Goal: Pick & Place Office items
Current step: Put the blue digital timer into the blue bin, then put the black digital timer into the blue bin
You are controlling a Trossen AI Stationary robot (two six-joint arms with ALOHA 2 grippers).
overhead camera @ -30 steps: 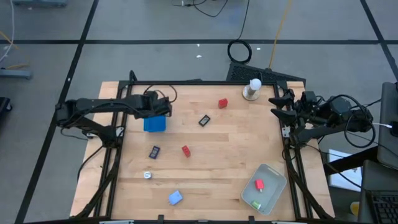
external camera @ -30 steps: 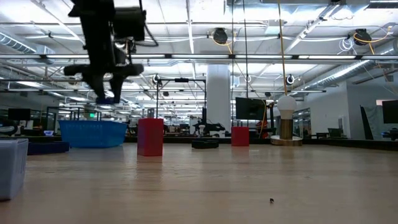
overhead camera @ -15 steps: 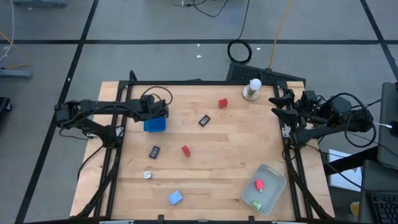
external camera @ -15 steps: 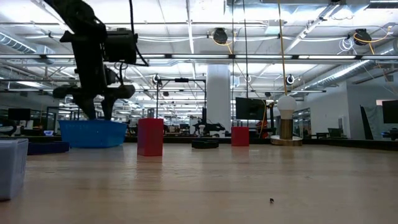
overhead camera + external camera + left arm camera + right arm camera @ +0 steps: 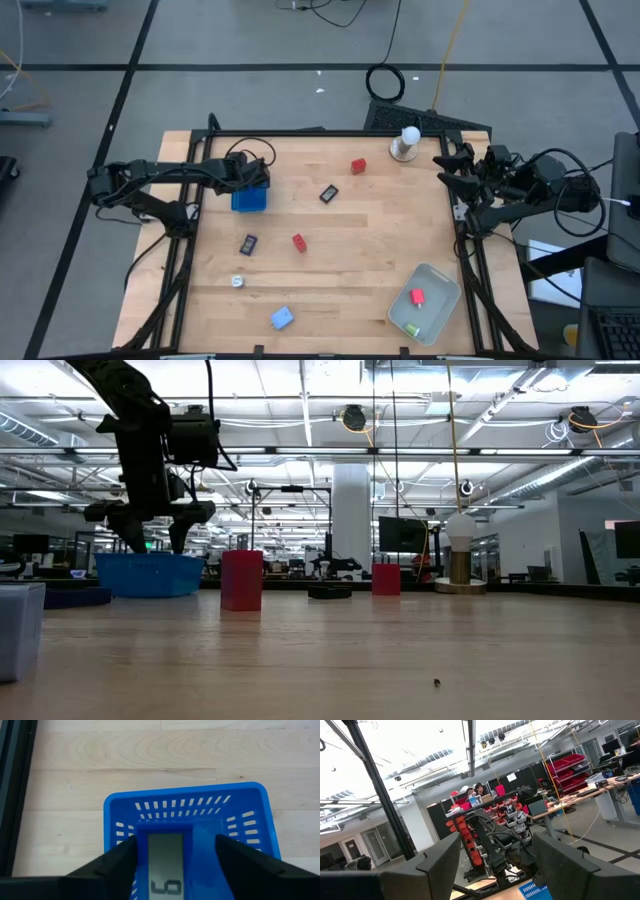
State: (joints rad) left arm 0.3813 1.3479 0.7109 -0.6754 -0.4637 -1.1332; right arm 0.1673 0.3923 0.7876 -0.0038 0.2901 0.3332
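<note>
At far left, the left gripper hangs over the blue basket, its fingers spread and straddling a grey-faced object lying in the basket, not pinching it. Should the arm descend off-centre, a fingertip could catch the basket's perforated wall and shove or tip it. The office items lie loose on the wooden table: a black clip and a small silvery piece in front of the basket, a blue piece at the near edge, a red block mid-table, a second black clip and a second red block farther off. At far right of centre, a white knob-topped stand occupies the far edge; a sweeping arm could topple it. Near right, a translucent tray holds a red piece and a green piece. Off the right edge, the right gripper waits, fingers spread, holding nothing.
</note>
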